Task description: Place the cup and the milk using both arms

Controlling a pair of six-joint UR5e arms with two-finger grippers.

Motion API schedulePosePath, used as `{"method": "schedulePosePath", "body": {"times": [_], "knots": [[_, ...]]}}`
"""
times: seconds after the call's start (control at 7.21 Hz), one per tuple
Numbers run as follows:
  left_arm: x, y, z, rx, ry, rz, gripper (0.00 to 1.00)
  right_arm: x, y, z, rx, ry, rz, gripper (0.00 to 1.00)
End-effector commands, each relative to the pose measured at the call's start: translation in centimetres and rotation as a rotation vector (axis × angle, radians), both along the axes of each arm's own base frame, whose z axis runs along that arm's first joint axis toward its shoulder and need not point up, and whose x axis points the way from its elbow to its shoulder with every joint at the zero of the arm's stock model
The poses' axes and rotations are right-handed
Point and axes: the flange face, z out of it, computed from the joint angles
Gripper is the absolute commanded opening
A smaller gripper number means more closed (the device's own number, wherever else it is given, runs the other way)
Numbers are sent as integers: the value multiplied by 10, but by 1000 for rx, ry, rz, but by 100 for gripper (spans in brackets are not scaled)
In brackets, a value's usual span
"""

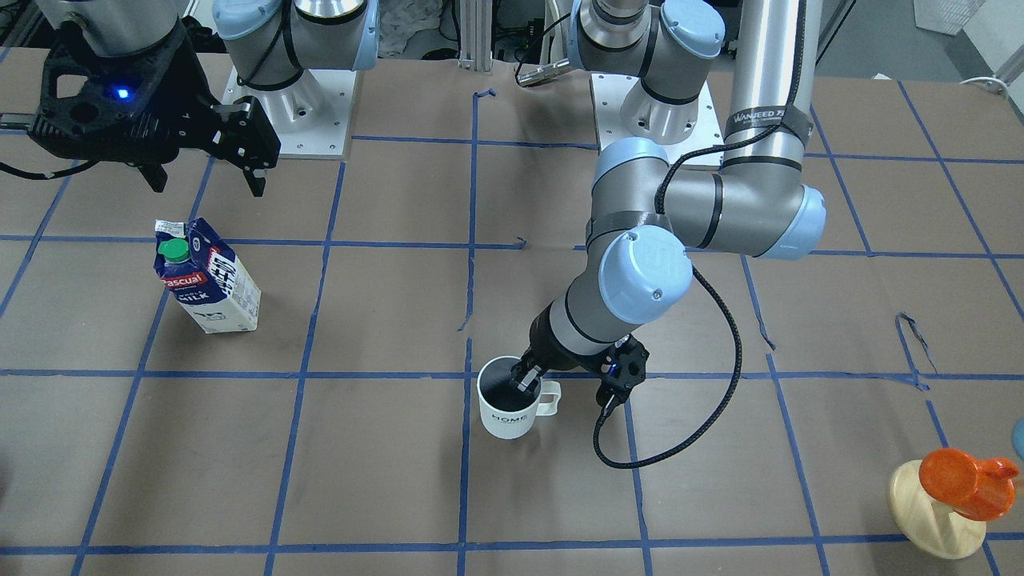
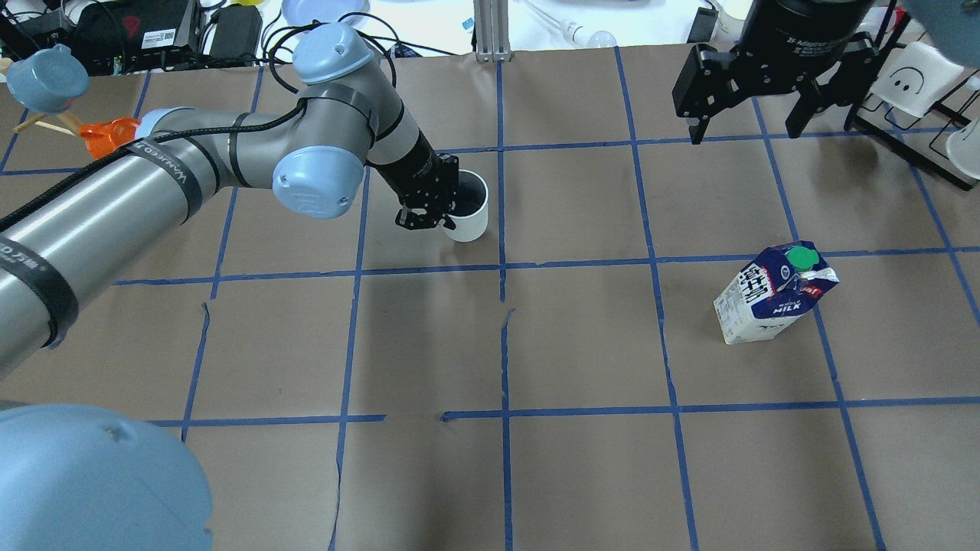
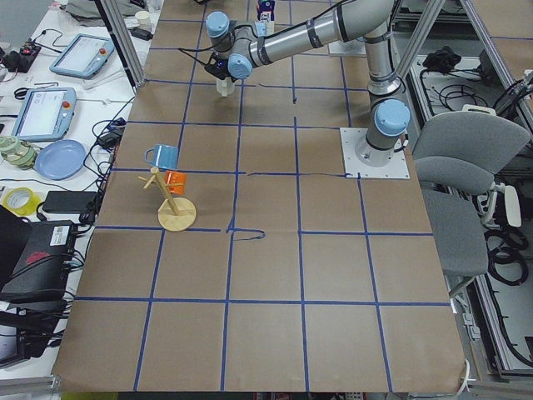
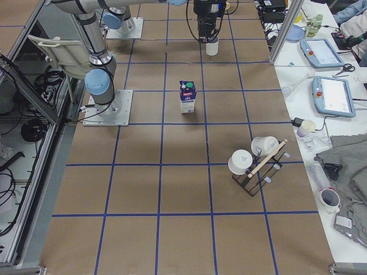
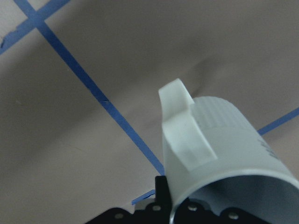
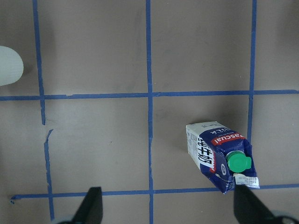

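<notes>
The white cup (image 1: 506,412) with a dark inside is held just above the table near the middle, its handle toward my left arm. It also shows in the overhead view (image 2: 473,218) and fills the left wrist view (image 5: 224,149). My left gripper (image 1: 526,378) is shut on the cup's wall by the handle, one finger inside and one outside. The blue and white milk carton (image 1: 210,280) with a green cap stands upright and alone on my right side, also seen from overhead (image 2: 773,295). My right gripper (image 1: 206,184) hangs open and empty high above the table, with the milk (image 6: 219,156) below it.
A wooden stand (image 1: 936,512) with an orange cup (image 1: 964,480) and a blue cup (image 2: 46,76) stands at the far left corner. A black rack (image 4: 255,169) with white cups stands at the far right. Blue tape lines grid the brown table cover.
</notes>
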Motion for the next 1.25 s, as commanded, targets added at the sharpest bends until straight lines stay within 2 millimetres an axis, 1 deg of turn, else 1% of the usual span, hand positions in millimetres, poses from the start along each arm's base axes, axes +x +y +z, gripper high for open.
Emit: {"method": "schedulePosePath", "body": {"times": [0.0, 0.14, 0.28, 0.42, 0.55, 0.69, 0.83, 0.97, 1.11], "knots": [[-28, -6, -1, 8, -2, 62, 0, 0, 0, 0, 0, 0, -1, 100], [-35, -5, -9, 20, -6, 60, 0, 0, 0, 0, 0, 0, -1, 100], [-36, -5, -14, 28, -9, 62, 0, 0, 0, 0, 0, 0, -1, 100], [-37, -5, -14, 28, -7, 64, 28, 0, 0, 0, 0, 0, -1, 100], [-37, -6, -12, 32, -10, 95, 99, 0, 0, 0, 0, 0, -1, 100], [-37, -7, -9, 20, -5, 79, 100, 0, 0, 0, 0, 0, 0, 100], [-37, -14, 4, -11, -3, 59, 100, 0, 0, 0, 0, 0, 0, 100], [-35, -20, 30, -55, -6, -7, 98, 0, 0, 0, 0, 0, 0, 100], [-27, -25, 54, -73, -46, -89, 98, 0, 0, 0, 0, -2, -1, 100]]}}
